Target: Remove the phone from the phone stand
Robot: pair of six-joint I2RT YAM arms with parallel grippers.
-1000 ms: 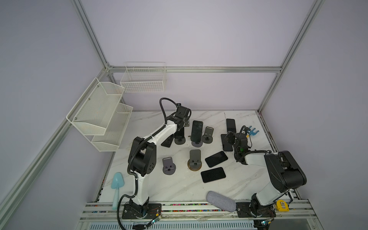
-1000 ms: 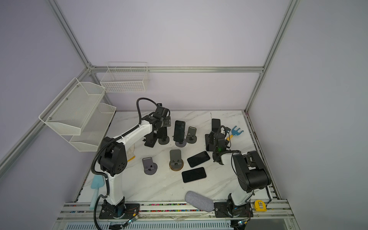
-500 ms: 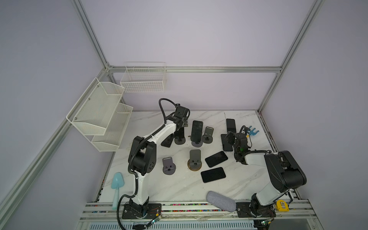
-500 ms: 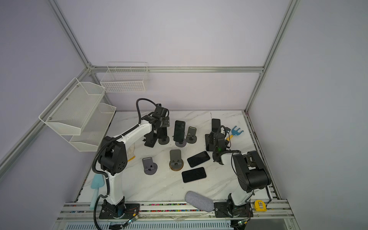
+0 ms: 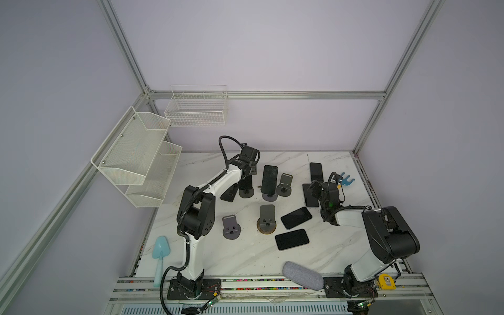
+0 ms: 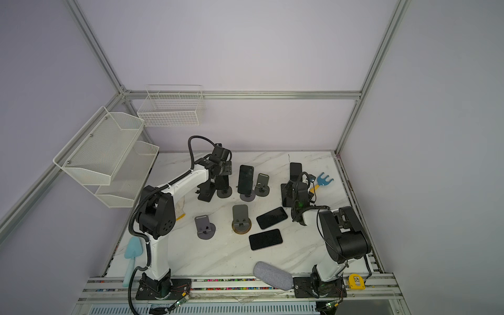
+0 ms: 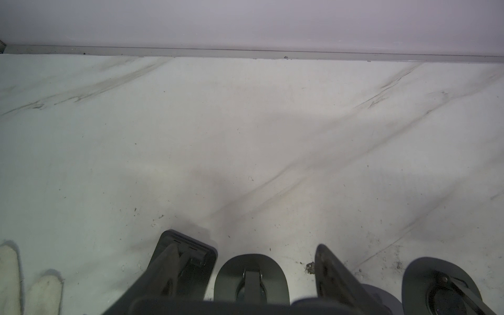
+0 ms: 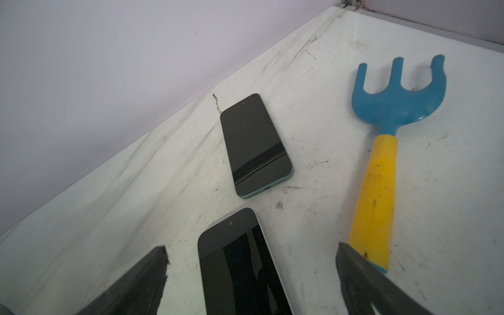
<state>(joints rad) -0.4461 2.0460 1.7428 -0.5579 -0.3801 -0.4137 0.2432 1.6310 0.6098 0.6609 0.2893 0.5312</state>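
My left gripper (image 5: 249, 170) hangs at the back left of the table over a round-based phone stand (image 5: 246, 192). It is shut on the top of the dark phone (image 5: 245, 180) that stands in that stand. In the left wrist view the phone's top edge (image 7: 218, 306) runs as a dark band between the fingers (image 7: 332, 272), with the stand's base (image 7: 251, 275) below. A second phone (image 5: 270, 177) leans on a neighbouring stand (image 5: 269, 195). My right gripper (image 8: 251, 248) is open, low over a phone (image 8: 240, 272) lying flat on the right.
Empty stands (image 5: 285, 185) (image 5: 266, 218) (image 5: 231, 226) and a tipped one (image 5: 229, 193) dot the table's middle. Phones lie flat (image 5: 296, 217) (image 5: 291, 239) (image 8: 253, 144). A blue rake (image 8: 395, 95) lies beside my right gripper. A grey pouch (image 5: 302, 275) sits at the front edge, white shelves (image 5: 136, 158) on the left.
The left gripper's jaws have closed in onto the phone in the stand. Both arms have otherwise stayed where they were.
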